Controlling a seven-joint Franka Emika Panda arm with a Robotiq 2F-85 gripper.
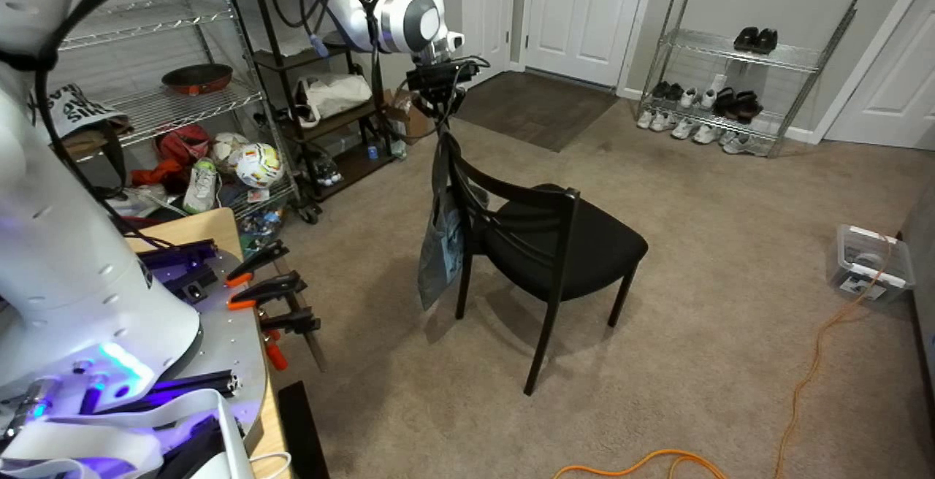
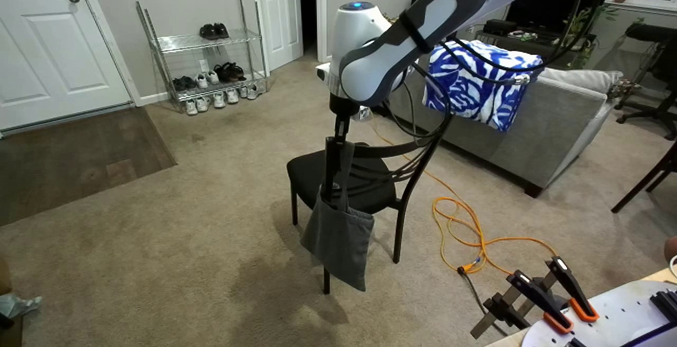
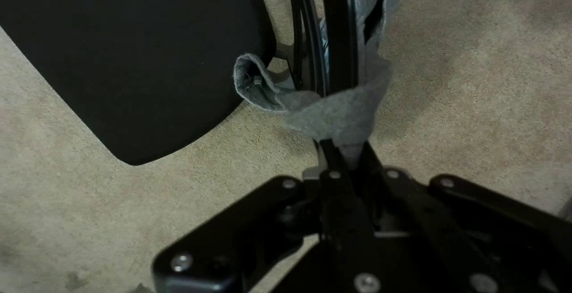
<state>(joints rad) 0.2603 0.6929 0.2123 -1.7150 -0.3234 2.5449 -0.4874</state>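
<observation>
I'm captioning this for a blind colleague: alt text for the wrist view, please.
A black gripper pinches a gray fabric strap draped over a black chair back. The chair's dark seat fills the upper left, with beige carpet below.
</observation>
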